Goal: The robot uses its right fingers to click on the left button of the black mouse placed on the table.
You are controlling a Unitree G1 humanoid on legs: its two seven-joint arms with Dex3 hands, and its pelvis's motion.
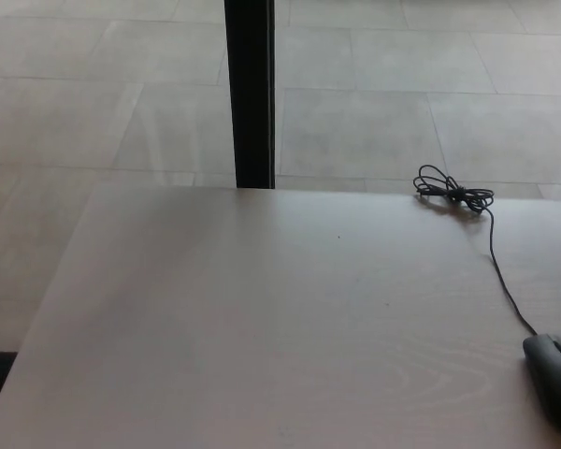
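Observation:
The black mouse (555, 379) lies on the pale wooden table (262, 318) at the far right, partly cut off by the picture's right edge. Its thin black cable (501, 281) runs back from the mouse to a coiled bundle (453, 195) near the table's far edge. Neither of my hands shows in the head view.
A black vertical post (250, 94) stands behind the table's far edge, in front of a tiled floor (103, 103). The table's left edge runs diagonally down toward the lower left corner.

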